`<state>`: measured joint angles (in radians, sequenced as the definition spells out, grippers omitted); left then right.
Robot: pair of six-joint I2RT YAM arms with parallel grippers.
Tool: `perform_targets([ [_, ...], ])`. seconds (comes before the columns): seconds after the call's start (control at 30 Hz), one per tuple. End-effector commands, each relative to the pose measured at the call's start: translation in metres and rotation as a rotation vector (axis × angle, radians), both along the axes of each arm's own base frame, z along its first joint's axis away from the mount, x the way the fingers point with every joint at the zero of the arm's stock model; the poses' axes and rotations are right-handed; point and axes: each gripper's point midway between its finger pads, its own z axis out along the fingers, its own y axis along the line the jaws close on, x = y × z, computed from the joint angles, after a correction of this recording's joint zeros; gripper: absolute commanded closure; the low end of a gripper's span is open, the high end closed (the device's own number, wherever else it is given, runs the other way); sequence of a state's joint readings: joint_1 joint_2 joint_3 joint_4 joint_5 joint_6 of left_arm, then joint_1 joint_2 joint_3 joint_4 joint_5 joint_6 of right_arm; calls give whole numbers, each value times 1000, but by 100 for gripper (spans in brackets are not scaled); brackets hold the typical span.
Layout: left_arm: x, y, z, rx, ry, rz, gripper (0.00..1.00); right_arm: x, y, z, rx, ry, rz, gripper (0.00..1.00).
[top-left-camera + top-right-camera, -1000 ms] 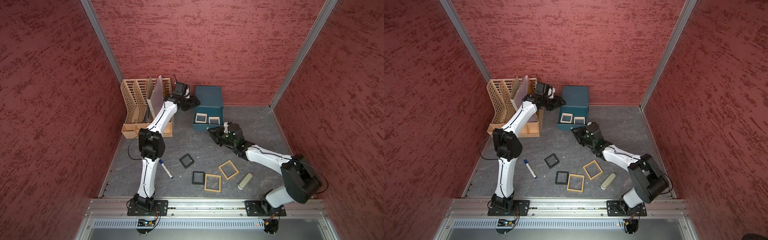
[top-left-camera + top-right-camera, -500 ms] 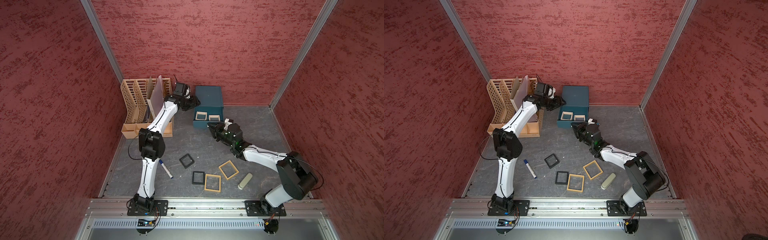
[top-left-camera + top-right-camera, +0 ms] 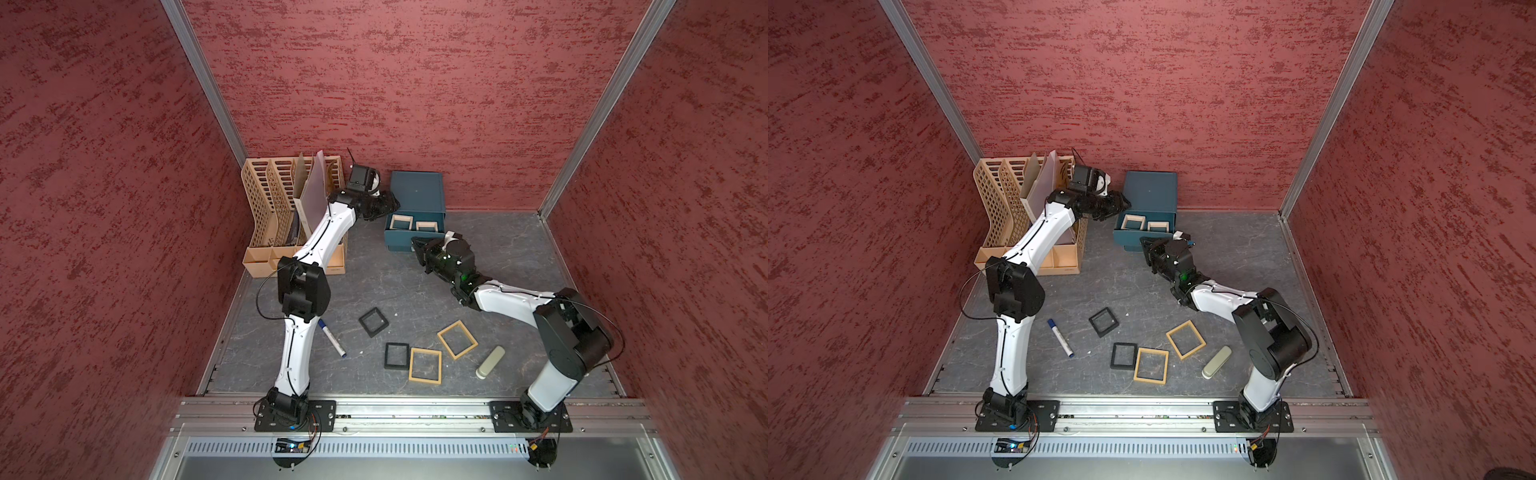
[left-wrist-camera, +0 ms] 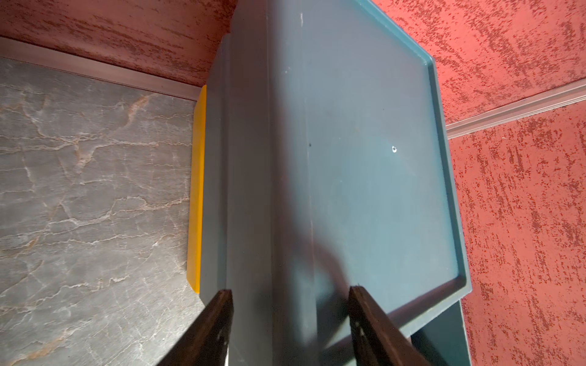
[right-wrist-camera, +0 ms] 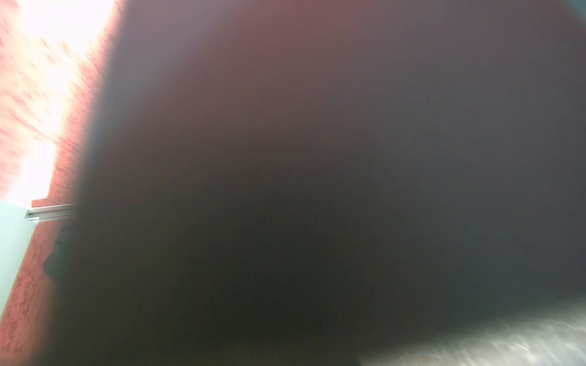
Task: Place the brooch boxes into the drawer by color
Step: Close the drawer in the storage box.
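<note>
The left fingers [image 4: 218, 320] stand spread, straddling the drawer [image 4: 364, 158] chest's top edge. The right fingers [image 3: 417, 245] sit at its open front, and I cannot tell their state. Two beige brooch boxes [image 3: 401, 222] lie inside. The black boxes [image 3: 373, 322] and tan boxes [image 3: 456, 339] lie on the surface [image 3: 519, 249], well apart from both.

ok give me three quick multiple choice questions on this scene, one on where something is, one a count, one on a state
1. Where are the two pale beige boxes?
A in the drawer of the teal chest
B beside the marker
C in the file rack

2. How many boxes lie on the table?
A two
B four
C six

3. The drawer holding the beige boxes is:
A shut
B pulled out in front of the chest
C lifted out and lying apart from the chest

Key:
1 A, both sit side by side inside it in both top views.
2 B, two black boxes and two tan-yellow boxes.
3 B, its open top shows ahead of the chest.
</note>
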<state>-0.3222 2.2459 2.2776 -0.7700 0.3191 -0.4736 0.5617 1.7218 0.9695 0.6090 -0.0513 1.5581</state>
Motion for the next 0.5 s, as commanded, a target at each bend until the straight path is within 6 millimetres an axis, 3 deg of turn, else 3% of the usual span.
perform_targets([
  [0.0, -11, -3, -34, 57, 81, -22, 40, 12, -6, 16, 33, -33, -59, 86],
  [0.27, -15, -4, -35, 56, 83, -19, 40, 21, -16, 16, 45, -26, -99, 100],
  [0.47, -17, -3, -37, 59, 86, -14, 41, 38, -27, 15, 44, -22, -126, 100],
])
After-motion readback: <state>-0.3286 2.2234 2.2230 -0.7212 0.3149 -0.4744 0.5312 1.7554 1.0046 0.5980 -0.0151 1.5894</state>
